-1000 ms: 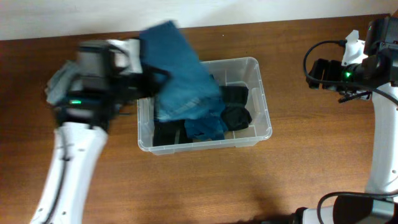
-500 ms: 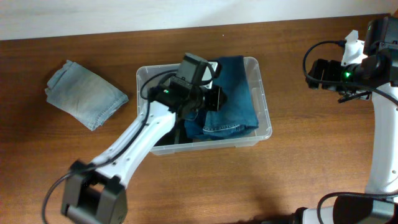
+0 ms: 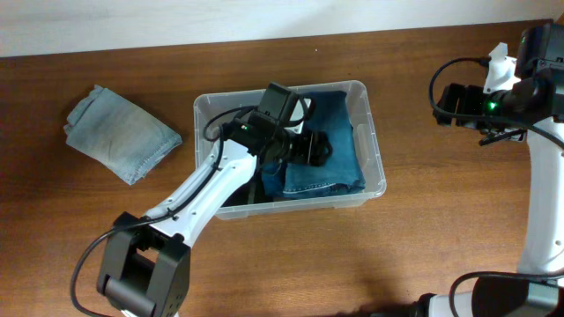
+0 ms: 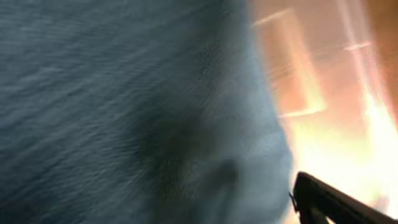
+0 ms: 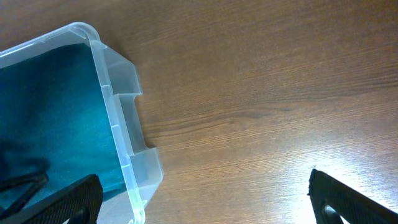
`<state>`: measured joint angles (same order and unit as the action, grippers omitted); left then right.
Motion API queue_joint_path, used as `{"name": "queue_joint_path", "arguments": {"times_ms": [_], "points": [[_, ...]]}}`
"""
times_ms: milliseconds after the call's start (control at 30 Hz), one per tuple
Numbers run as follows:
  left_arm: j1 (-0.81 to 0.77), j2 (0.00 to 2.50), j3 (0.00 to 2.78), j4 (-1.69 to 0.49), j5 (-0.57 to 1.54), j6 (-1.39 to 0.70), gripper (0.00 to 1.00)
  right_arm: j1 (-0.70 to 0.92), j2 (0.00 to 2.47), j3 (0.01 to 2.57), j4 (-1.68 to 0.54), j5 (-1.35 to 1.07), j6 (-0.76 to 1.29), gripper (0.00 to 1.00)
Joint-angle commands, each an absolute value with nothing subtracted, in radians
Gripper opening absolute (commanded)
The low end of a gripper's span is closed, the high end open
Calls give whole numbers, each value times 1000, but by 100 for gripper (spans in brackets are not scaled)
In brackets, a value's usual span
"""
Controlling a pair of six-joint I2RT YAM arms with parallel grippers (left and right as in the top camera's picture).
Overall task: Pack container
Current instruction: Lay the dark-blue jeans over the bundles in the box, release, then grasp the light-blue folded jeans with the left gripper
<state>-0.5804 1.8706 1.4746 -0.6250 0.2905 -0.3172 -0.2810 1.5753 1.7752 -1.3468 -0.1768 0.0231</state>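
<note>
The container (image 3: 377, 150), a clear plastic bin, stands mid-table. Folded dark blue jeans (image 3: 339, 167) lie in its right half over darker clothes (image 3: 238, 192). My left gripper (image 3: 317, 150) hangs inside the bin just above the jeans, open and holding nothing. In the left wrist view blurred denim (image 4: 124, 106) fills the left two thirds of the frame, and only one black finger (image 4: 326, 200) shows at the lower right. My right gripper (image 5: 202, 190) stands open and empty over bare table right of the bin's corner (image 5: 115, 134), well apart from it in the overhead view (image 3: 443, 106).
A folded light blue denim piece (image 3: 119, 132) lies on the table left of the bin. The wooden table (image 3: 423, 246) runs to a white wall at the back. The left arm (image 3: 198, 189) crosses the bin's near-left rim.
The left arm carried the dark blue jeans from above the bin's left side down into it, then opened its jaws, leaving them lying there. The right arm has not moved.
</note>
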Motion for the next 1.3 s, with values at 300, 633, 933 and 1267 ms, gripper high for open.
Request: {"name": "queue_joint_path", "arguments": {"times_ms": [300,633,933,1267], "points": [[-336,1673,1512,-772,-207,-229,99,-282,1562,1766,-1343,-170,22,98],[47,1519,1508,-780,-186,-268,99,-282,1580,1765,-1344,-168,4,98],[304,1746,1506,-811,18,-433,99,-282,1595,1765,-1348,-168,4,98],[419,2012,1506,-742,192,-361,99,-282,1595,1765,-1348,-168,4,99]]}}
